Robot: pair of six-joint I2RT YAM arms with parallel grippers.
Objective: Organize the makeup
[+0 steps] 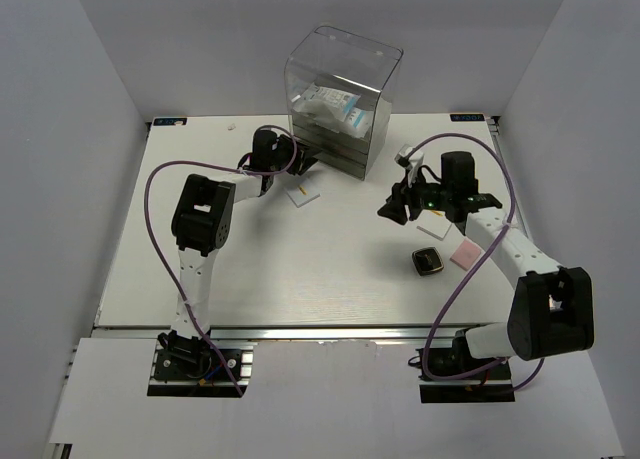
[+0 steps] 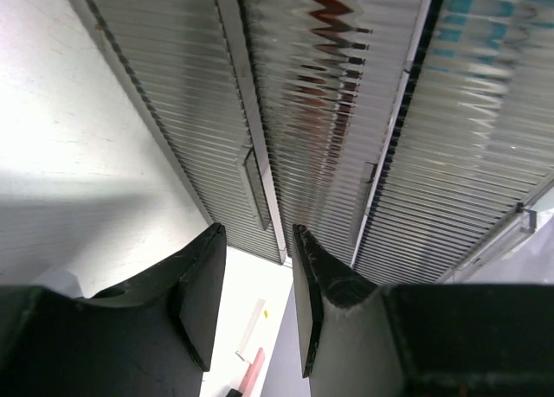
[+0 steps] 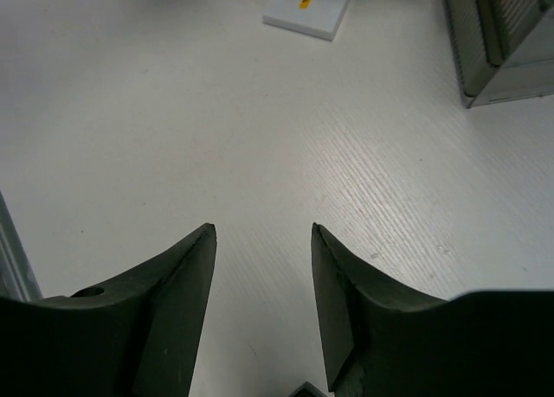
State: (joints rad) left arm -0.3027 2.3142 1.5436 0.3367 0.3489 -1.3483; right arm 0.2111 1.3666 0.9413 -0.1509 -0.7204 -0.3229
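Note:
My left gripper (image 1: 293, 165) is open and empty, its tips (image 2: 258, 237) close to the ribbed drawer fronts at the lower left of the clear drawer box (image 1: 340, 99). Dark-red shapes (image 2: 333, 34) show through one ribbed drawer. A clear packet with white contents (image 1: 330, 107) lies in the box's top. A white square with a yellow mark (image 1: 303, 194) lies just below the left gripper; it also shows in the right wrist view. My right gripper (image 1: 393, 209) is open and empty (image 3: 262, 233) above bare table. The black gold-rimmed compact (image 1: 427, 261), the pink square (image 1: 466, 252) and another white square (image 1: 435, 228) lie near it.
The drawer box stands at the table's back middle; its corner shows in the right wrist view (image 3: 498, 42). A drawer handle (image 2: 251, 185) faces the left gripper. Purple cables loop over both arms. Grey walls close in the table on three sides.

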